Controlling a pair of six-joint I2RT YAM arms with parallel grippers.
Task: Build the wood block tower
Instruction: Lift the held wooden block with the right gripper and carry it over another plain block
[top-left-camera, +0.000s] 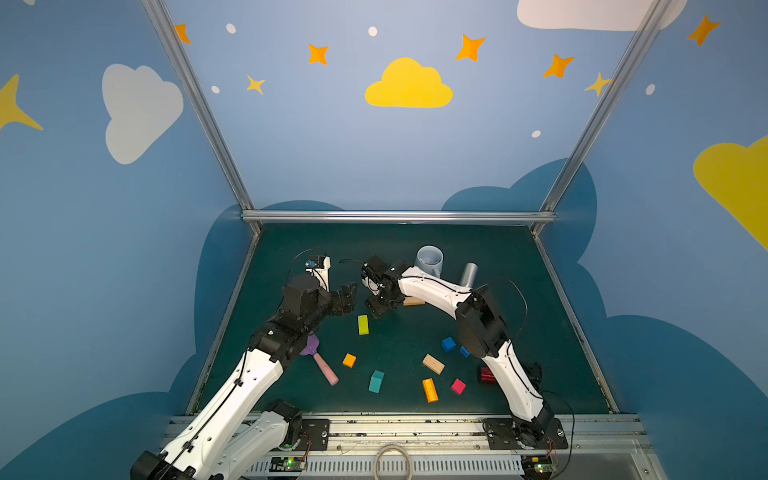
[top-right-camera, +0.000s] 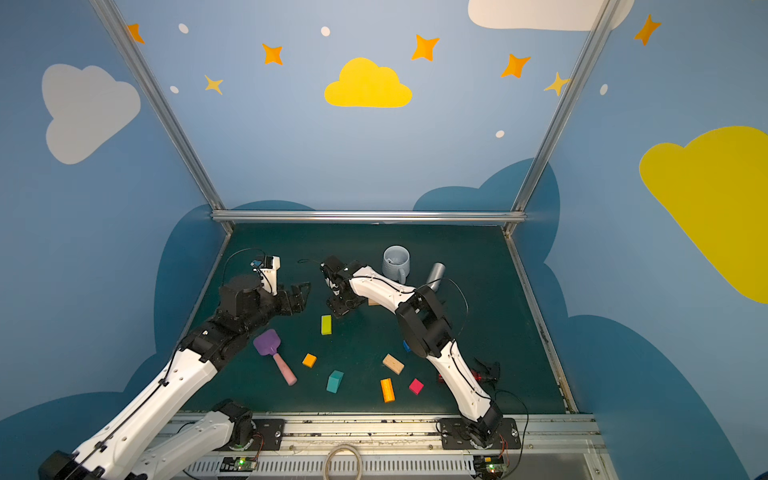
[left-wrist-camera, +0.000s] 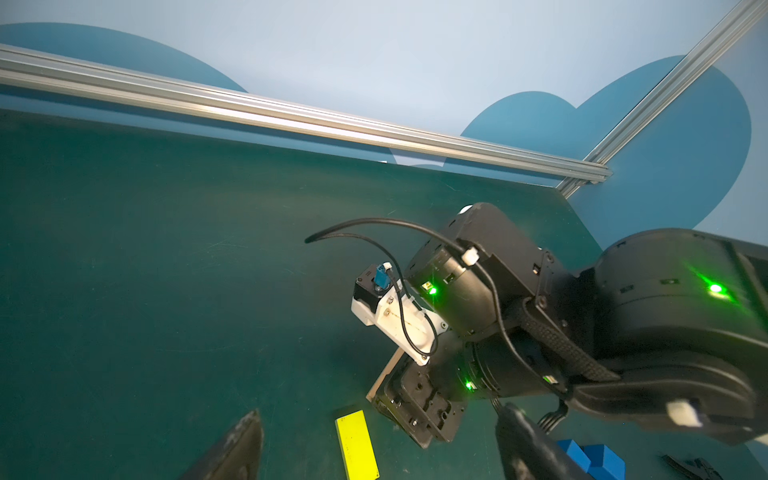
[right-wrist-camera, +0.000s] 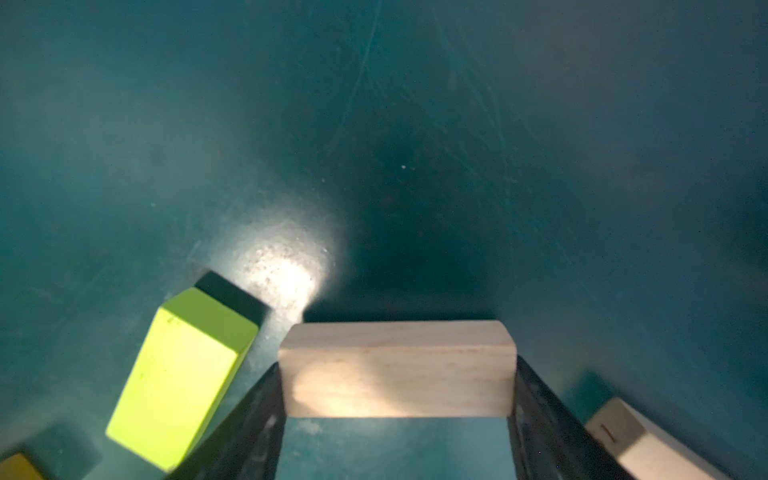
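Blue booth walls with painted clouds and stars. The work surface is a dark green mat (top-left-camera: 498, 266).

Right gripper (right-wrist-camera: 397, 370): jaws pressed against both ends of a tan bar (right-wrist-camera: 397, 386), with no gap showing on either side in the wrist view. The bar sits crosswise and looks squarely held. Cannot tell whether it is clear of the mat or resting on it.

Close by: a yellow-green bar (right-wrist-camera: 183, 374) lies flat on one side and a second tan bar (right-wrist-camera: 640, 440) on the other.

Left gripper (top-left-camera: 348, 296): jaws apart, empty, above the mat near the right gripper.

Farther out, toward the robot's base, loose wood blocks lie well apart: orange cube (top-left-camera: 349, 360), teal peaked piece (top-left-camera: 376, 381), third tan bar (top-left-camera: 433, 363), orange bar (top-left-camera: 430, 390), pink cube (top-left-camera: 458, 386), and blue cubes (top-left-camera: 448, 344) beside the right arm. Nothing is stacked, so there is no tower yet.

Not part of the job: mug (top-left-camera: 429, 259) and grey tube (top-left-camera: 468, 274) at the far side, spatula (top-left-camera: 320, 361) by the left arm.

Judgement: this looks like laying a base bar.
- Hold the bar level.
- Pick bare mat away from the mug and the yellow-green bar.
- Set it flat, parallel to the second tan bar, ends flush.
- Let go only once it is fully seated.
- Lift straight up so the jaws don't drag it askew.
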